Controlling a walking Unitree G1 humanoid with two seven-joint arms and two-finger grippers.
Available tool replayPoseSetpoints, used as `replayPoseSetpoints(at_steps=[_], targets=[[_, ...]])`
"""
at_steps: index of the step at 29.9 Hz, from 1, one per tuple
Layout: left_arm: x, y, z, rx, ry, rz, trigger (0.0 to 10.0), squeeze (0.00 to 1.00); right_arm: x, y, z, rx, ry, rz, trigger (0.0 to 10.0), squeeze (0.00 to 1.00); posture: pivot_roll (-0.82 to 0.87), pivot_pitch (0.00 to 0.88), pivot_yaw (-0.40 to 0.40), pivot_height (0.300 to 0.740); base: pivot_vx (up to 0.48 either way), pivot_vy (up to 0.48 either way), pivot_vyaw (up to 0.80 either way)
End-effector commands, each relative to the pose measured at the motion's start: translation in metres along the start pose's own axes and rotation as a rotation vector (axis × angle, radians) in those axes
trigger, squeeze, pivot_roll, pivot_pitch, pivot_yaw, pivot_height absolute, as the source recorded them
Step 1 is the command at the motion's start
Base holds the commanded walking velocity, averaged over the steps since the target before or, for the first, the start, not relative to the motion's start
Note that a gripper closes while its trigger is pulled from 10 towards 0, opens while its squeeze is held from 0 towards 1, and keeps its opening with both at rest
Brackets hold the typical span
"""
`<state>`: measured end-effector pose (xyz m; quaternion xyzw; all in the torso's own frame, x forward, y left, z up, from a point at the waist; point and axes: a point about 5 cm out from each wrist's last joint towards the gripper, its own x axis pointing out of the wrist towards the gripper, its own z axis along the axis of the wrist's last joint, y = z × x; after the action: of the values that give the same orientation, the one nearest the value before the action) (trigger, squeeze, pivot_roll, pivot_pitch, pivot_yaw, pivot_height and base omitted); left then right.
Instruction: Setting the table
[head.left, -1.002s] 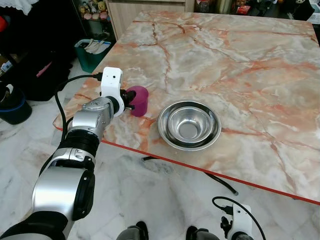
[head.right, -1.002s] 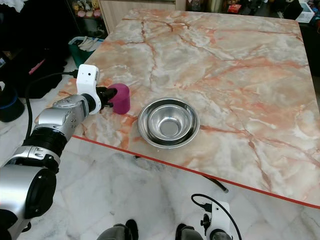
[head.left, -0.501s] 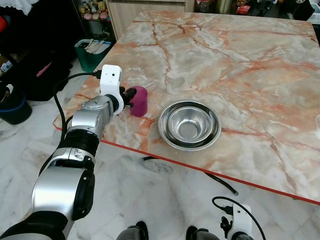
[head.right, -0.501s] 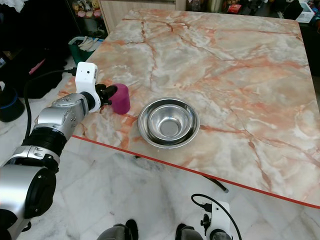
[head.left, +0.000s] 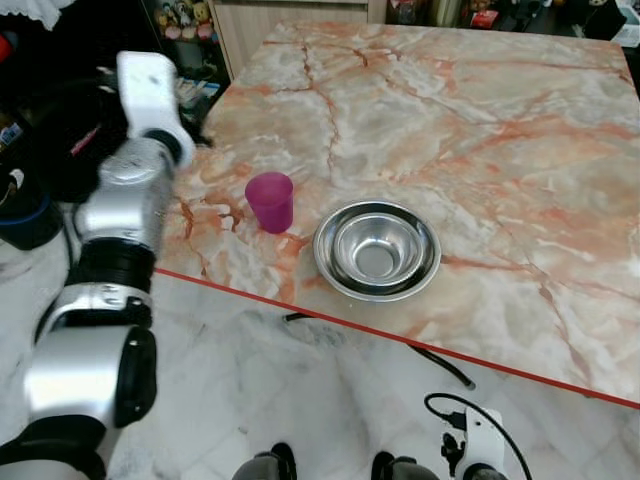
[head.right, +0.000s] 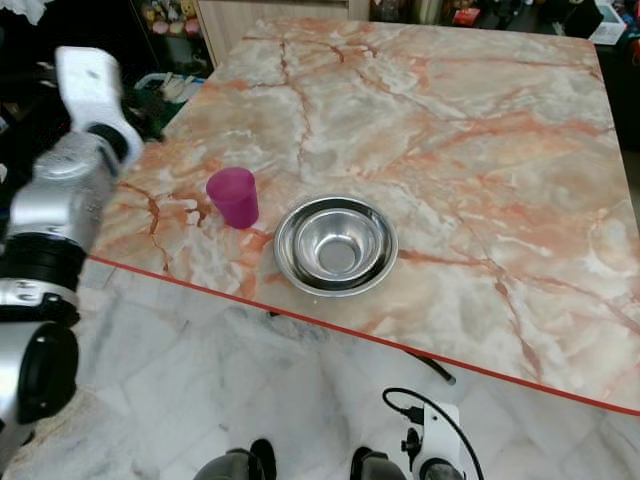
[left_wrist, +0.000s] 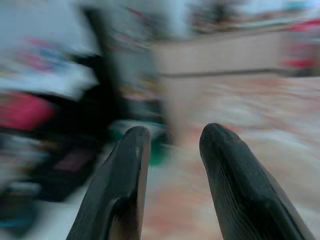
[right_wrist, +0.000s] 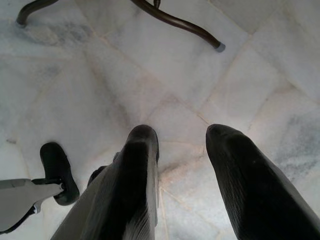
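Note:
A magenta cup (head.left: 271, 201) stands upright on the marble table (head.left: 480, 130) near its front left corner. Just right of it sit two nested, empty steel bowls (head.left: 377, 250). My left arm (head.left: 130, 190) is raised off the table's left edge, well away from the cup. In the blurred left wrist view, my left gripper (left_wrist: 172, 137) is open with nothing between its fingers. My right arm hangs low at the bottom right (head.left: 480, 445). Its gripper (right_wrist: 182, 135) is open over the floor tiles.
The table's red front edge (head.left: 400, 340) runs diagonally before me. Dark curved metal feet stand on the marble floor under it. A teal bin (head.right: 170, 90) and a dark bucket (head.left: 25, 215) stand to the left, beside dark clutter.
My left gripper has let go of the magenta cup and swung up and to the left, off the table's edge. The cup stays standing beside the bowls.

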<state>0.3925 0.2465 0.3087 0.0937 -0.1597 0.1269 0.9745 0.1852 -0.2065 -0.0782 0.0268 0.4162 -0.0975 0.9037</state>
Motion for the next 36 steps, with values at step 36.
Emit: replayPoseSetpoints(at_steps=[36], targets=[[-0.249, 0.058, -0.272, 0.313, 1.091, 0.23, 10.0, 0.0, -0.003, 0.002, -0.012, -0.001, 0.033, 0.008, 10.0, 0.0, -0.04, 0.132, 0.078, 0.74, 0.0, 0.0, 0.0]])
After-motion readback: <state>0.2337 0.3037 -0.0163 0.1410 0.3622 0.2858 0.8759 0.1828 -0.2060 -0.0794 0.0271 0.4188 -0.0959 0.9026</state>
